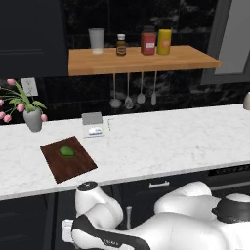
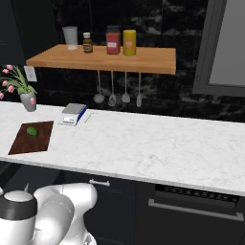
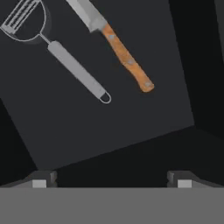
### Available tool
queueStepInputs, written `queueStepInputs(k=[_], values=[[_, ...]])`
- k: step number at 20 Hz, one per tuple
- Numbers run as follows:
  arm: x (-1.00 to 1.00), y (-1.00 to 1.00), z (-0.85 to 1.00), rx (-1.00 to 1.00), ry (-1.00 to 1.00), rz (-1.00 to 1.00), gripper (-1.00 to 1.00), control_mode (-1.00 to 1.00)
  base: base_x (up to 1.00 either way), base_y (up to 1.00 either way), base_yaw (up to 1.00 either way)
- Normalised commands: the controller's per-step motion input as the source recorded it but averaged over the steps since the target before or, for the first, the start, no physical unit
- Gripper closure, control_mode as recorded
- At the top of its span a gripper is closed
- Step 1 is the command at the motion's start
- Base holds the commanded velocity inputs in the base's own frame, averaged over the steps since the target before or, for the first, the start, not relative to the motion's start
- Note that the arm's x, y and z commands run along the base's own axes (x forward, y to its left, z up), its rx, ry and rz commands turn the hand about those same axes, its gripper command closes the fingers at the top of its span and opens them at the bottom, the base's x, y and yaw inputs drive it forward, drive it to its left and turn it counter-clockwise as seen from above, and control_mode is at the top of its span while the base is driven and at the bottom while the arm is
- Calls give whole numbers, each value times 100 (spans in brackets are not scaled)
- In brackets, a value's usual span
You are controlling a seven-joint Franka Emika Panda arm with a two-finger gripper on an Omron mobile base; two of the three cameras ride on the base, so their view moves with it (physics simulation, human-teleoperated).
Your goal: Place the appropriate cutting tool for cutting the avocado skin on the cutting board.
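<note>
Gripper [image 3: 111, 179] fingertips spread wide, nothing between them, hovering above a dark drawer floor [image 3: 131, 118]; knife [image 3: 117, 44] lies there diagonally, handle toward the fingers, just beside grey peeler [image 3: 61, 54], not touching; avocado [image 1: 67, 152] sits on cutting board [image 1: 73, 166] on marble counter [image 1: 171, 136].

Ahead of the gripper [image 3: 112, 179], whose fingers stand wide apart, the dark drawer floor [image 3: 131, 113] is bare up to the knife [image 3: 118, 46] and the peeler [image 3: 65, 59]. These two lie side by side, apart, with a free strip between them. The knife handle [image 3: 129, 61] has free room on its right side. Dark walls close the space on both sides.
</note>
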Motion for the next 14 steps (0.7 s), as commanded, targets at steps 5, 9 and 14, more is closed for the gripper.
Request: queueStepInputs(k=[5, 9, 14], values=[[86, 2, 48, -14, -2, 0, -100, -100, 0, 0, 0], [13, 16, 7, -17, 0, 0, -100, -100, 0, 0, 0], [-6, 13, 0, -14, 0, 2, -100, -100, 0, 0, 0]])
